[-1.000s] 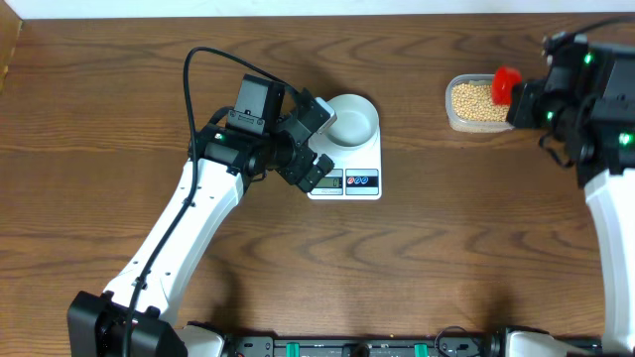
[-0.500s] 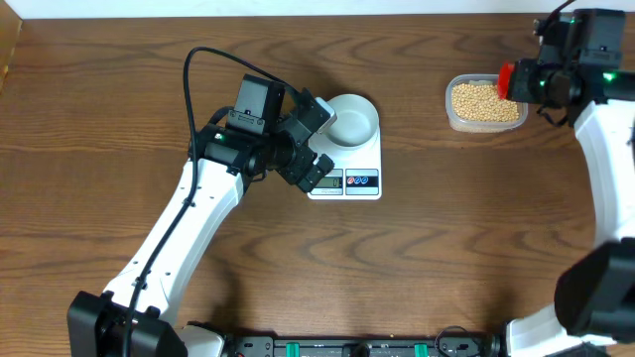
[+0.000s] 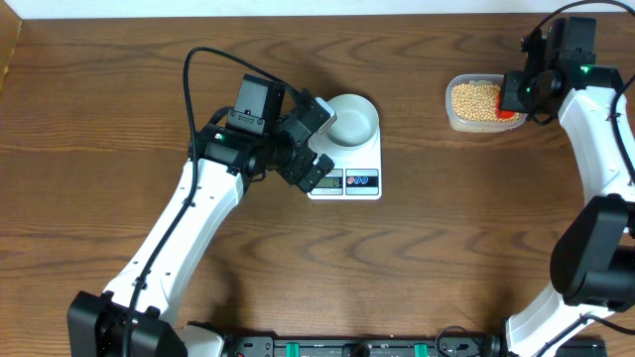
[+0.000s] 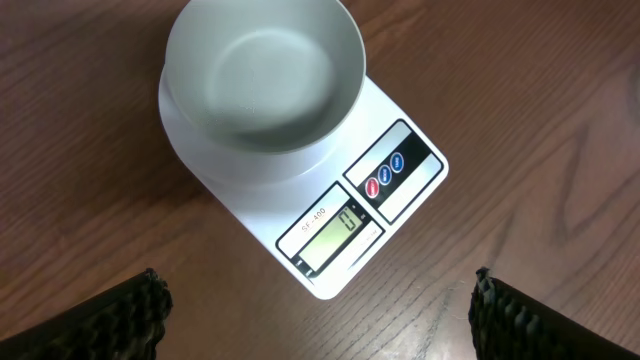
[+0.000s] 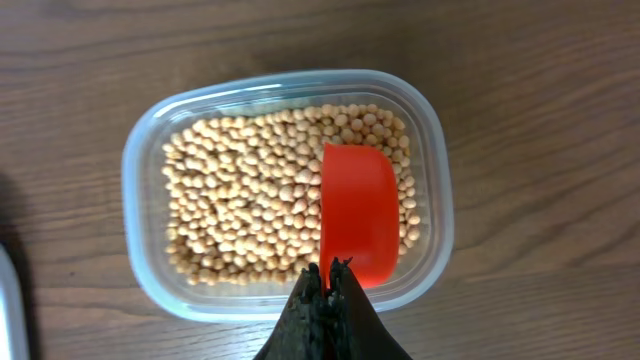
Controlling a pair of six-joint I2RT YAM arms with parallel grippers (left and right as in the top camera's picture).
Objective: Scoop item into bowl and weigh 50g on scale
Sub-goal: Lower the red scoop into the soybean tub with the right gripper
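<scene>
The tan-yellow beans (image 5: 250, 200) fill a clear plastic tub (image 3: 456, 117) at the back right of the table. My right gripper (image 5: 328, 280) is shut on the handle of a red scoop (image 5: 358, 215), whose cup sits in the beans at the tub's right side; the scoop also shows in the overhead view (image 3: 510, 114). The empty pale bowl (image 4: 262, 75) stands on the white scale (image 4: 400, 185); bowl (image 3: 352, 121) and scale (image 3: 369, 180) lie mid-table. The display shows 0. My left gripper (image 4: 320, 320) is open and empty beside the scale's front left.
The tub (image 5: 140, 235) stands on the brown wooden table. The white wall edge runs along the table's far side (image 3: 298, 8). The left arm (image 3: 198, 213) stretches from the front left toward the scale.
My right gripper has swung over the tub and brought the red scoop down into the beans. The left arm has not moved.
</scene>
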